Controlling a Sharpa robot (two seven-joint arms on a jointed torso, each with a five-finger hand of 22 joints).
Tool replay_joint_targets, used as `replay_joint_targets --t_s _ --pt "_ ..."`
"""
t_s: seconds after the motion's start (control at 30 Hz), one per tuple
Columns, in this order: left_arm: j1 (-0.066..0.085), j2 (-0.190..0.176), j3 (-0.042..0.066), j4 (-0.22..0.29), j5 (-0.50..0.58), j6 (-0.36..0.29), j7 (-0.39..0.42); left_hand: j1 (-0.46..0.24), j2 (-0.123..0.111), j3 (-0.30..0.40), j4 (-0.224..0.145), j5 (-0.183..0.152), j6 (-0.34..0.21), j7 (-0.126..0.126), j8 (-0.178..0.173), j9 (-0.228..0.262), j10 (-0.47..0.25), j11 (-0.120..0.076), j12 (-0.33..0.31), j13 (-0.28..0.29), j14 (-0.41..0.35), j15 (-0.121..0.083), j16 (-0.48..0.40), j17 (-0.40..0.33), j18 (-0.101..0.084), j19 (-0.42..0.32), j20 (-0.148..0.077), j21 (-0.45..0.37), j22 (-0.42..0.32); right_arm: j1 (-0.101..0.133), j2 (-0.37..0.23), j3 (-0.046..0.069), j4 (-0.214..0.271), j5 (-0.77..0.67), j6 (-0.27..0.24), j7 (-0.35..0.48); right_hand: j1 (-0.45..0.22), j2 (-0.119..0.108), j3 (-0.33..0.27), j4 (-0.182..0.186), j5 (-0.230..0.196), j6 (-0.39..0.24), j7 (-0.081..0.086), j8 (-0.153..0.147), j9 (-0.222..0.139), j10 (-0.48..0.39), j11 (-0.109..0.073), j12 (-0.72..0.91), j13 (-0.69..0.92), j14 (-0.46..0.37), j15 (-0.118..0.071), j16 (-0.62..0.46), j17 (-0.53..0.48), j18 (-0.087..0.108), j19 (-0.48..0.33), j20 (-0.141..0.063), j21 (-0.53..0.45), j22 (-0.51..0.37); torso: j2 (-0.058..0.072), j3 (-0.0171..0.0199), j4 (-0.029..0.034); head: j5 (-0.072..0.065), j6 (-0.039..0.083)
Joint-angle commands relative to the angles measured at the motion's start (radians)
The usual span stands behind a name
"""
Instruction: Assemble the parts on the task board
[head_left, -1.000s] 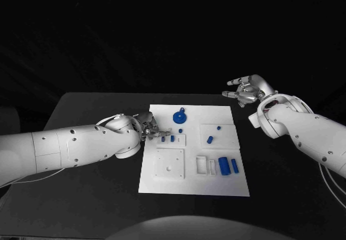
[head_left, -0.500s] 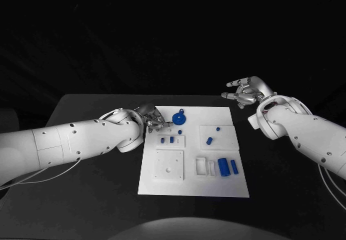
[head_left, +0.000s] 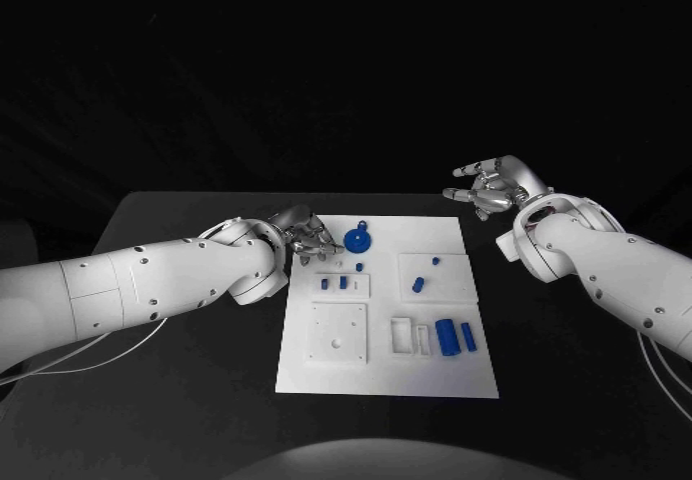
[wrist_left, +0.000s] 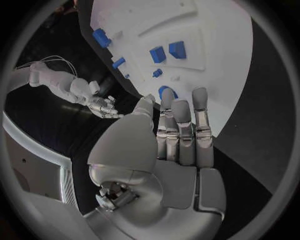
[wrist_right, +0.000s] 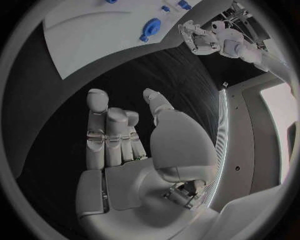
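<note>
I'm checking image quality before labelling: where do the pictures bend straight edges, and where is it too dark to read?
Head view: the task board keeps straight edges and is brightly lit; the room behind the table is black. Left wrist view: fisheye curves the board's edge. Right wrist view: likewise, with the left hand small near the rim.
</note>
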Motion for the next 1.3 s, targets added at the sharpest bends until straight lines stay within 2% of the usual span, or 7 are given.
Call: replay_joint_targets --t_s 0.03,0.23,0.37,0.47,0.67,0.8,1.3 --pt "0.001 -0.011 0.001 0.014 0.049 0.15 -0.001 0.002 0.002 0.01 -0.011 0.058 0.016 -0.002 -0.022 -0.024 0.037 -0.008 -0.01 -0.009 0.037 -0.009 0.027 0.013 -0.003 0.03 -0.006 0.024 0.019 -0.001 -0.004 0.0 0.006 0.003 0.011 0.01 -0.007 0.003 -0.002 0.001 0.007 -0.001 -0.003 0.001 0.001 -0.004 -0.005 -0.004 -0.001 0.0 -0.001 -0.004 -0.001 0.014 0.038 0.004 -0.004 0.043 0.0 -0.0018 0.0002 0.0 0.003" --pt "0.002 -0.042 0.017 0.029 0.1 0.273 -0.052 -0.06 -0.001 0.005 0.013 0.06 0.048 -0.008 -0.056 -0.05 0.103 -0.024 0.005 0.011 0.087 -0.025 0.066 0.059 -0.002 0.06 -0.023 0.07 0.064 -0.004 -0.016 0.0 0.014 0.008 0.011 0.01 -0.006 0.003 -0.002 -0.001 0.008 -0.001 -0.003 0.001 0.001 -0.004 -0.005 -0.003 0.0 0.0 -0.001 -0.004 -0.001 0.014 0.038 0.004 -0.004 0.043 0.0 -0.0015 0.0009 0.003 0.002" --pt "0.021 -0.06 0.029 0.032 0.11 0.325 -0.092 -0.106 -0.021 -0.016 0.045 0.031 0.062 -0.019 -0.037 0.013 0.107 -0.029 0.043 0.038 0.105 -0.029 0.097 0.13 -0.004 0.06 -0.026 0.091 0.065 -0.007 -0.025 0.0 0.02 0.012 0.01 0.01 -0.006 0.003 -0.002 -0.001 0.008 -0.001 -0.003 0.001 0.001 -0.004 -0.005 -0.003 0.0 0.0 -0.001 -0.004 -0.001 0.014 0.038 0.004 -0.004 0.043 0.0 -0.0009 0.0002 0.005 0.006" --pt "0.036 -0.067 0.032 0.033 0.108 0.353 -0.124 -0.117 -0.048 0.0 0.091 0.017 0.043 -0.031 0.016 0.186 0.104 -0.033 0.072 0.058 0.104 -0.031 0.126 0.193 -0.006 0.044 -0.027 0.112 0.065 -0.008 -0.03 0.0 0.023 0.014 0.009 0.01 -0.006 0.003 -0.002 -0.001 0.008 -0.001 -0.003 0.001 0.001 -0.004 -0.005 -0.003 0.0 0.0 -0.001 -0.004 -0.001 0.014 0.038 0.004 -0.004 0.043 0.0 0.0006 0.0003 0.007 0.007" --pt "0.061 -0.069 0.035 0.036 0.082 0.409 -0.182 -0.122 -0.101 0.049 0.177 0.008 0.061 -0.05 -0.017 0.512 0.107 -0.038 0.097 0.068 0.113 -0.029 0.144 0.261 0.003 0.026 -0.019 0.148 0.064 -0.009 -0.036 0.0 0.029 0.016 0.005 0.008 -0.01 0.003 -0.001 -0.002 0.01 0.001 -0.003 0.001 0.001 -0.004 -0.005 -0.005 -0.002 0.0 -0.001 -0.007 -0.004 0.014 0.038 0.003 -0.006 0.042 0.002 0.0008 -0.0005 0.008 0.009" --pt "0.069 -0.062 0.035 0.037 0.048 0.431 -0.213 -0.141 -0.116 0.063 0.181 0.007 0.075 -0.051 -0.047 0.597 0.108 -0.038 0.105 0.07 0.114 -0.029 0.146 0.271 0.004 0.022 -0.018 0.16 0.064 -0.009 -0.04 0.0 0.033 0.016 0.004 0.007 -0.01 0.003 -0.001 -0.002 0.01 0.001 -0.003 0.001 0.001 -0.004 -0.005 -0.005 -0.002 0.0 -0.001 -0.007 -0.004 0.014 0.038 0.003 -0.006 0.042 0.003 -0.0003 -0.0013 0.007 0.008" --pt "0.081 -0.023 0.028 0.026 -0.057 0.509 -0.293 -0.153 -0.12 0.071 0.183 0.025 0.073 -0.043 -0.108 0.646 0.101 -0.028 0.088 0.068 0.094 -0.025 0.123 0.242 0.005 0.004 -0.013 0.163 0.062 -0.009 -0.05 0.0 0.046 0.016 -0.002 0.004 -0.011 0.002 -0.002 -0.002 0.012 0.001 -0.003 0.001 0.001 -0.003 -0.005 -0.005 -0.003 0.0 -0.002 -0.008 -0.005 0.014 0.038 0.003 -0.009 0.042 0.006 0.0007 -0.0013 0.006 0.0"
